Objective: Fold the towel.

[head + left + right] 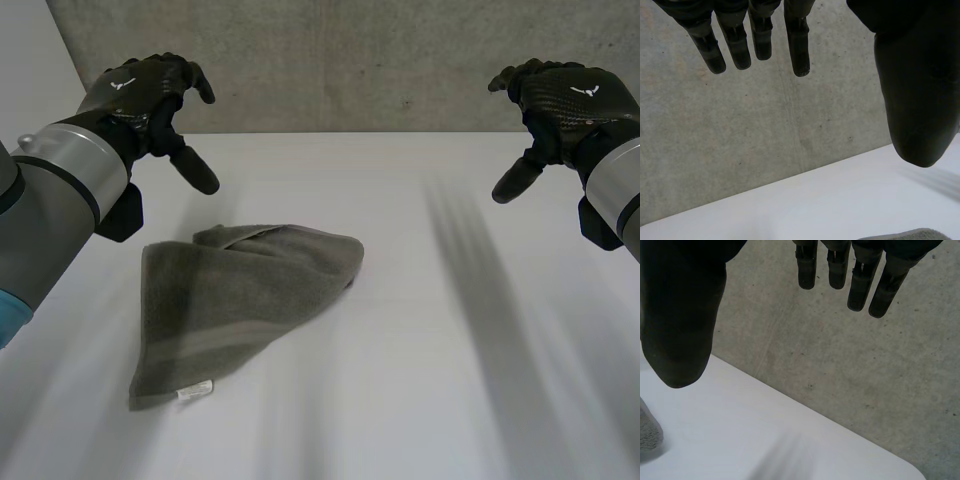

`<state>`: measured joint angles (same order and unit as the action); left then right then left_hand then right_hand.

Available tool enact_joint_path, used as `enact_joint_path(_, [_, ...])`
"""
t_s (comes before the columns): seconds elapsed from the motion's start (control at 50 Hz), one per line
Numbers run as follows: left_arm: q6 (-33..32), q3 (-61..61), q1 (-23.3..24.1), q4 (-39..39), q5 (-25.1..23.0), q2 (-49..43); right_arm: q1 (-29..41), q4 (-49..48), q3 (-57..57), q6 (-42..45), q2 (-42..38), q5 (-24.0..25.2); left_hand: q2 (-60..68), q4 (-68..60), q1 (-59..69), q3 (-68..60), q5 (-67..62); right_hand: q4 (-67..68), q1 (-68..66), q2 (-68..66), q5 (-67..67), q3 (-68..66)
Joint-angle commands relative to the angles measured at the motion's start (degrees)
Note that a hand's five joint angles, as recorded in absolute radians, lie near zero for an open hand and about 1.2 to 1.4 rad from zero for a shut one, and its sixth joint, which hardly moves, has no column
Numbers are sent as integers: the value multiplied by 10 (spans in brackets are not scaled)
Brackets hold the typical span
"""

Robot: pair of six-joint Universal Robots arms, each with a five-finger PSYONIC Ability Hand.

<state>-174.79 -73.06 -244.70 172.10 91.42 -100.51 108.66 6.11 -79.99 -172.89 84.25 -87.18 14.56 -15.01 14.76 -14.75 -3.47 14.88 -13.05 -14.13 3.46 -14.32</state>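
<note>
A grey towel [235, 305] lies folded on the white table [420, 380], left of the middle, with a small white label at its near corner. My left hand [150, 95] hovers raised above and behind the towel's far left part, fingers straight and empty. My right hand [560, 105] is held up at the far right, well away from the towel, also open and empty. In the left wrist view the fingers [799, 50] hang straight and a sliver of the towel [912, 235] shows below the thumb. A bit of the towel [649, 432] shows in the right wrist view under the thumb.
A grey concrete wall [350, 60] runs behind the table's far edge. Bare white tabletop spreads to the right of the towel and in front of it.
</note>
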Motion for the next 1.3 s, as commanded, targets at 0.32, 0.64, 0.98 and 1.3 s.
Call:
enact_joint_path(0.32, [-3, -9, -2, 5, -5, -2, 2, -15, -7, 4, 2, 0, -35, 39, -37, 37, 24, -49, 31, 41, -35, 43])
enact_joint_path(0.64, [-78, -12, -36, 66, -38, -74, 4, -15, -10, 7, -17, 8, -40, 45, -42, 42, 29, -49, 31, 41, -35, 43])
enact_joint_path(0.98, [-390, -9, -150, 118, -172, -217, 6, -16, -22, 12, -37, 8, -33, 38, -35, 35, 23, -49, 31, 41, -35, 43])
enact_joint_path(1.3, [-463, 20, -191, 53, -221, -271, 37, -16, -25, 49, -57, 5, -18, 23, -20, 20, 7, -49, 31, 41, -35, 43])
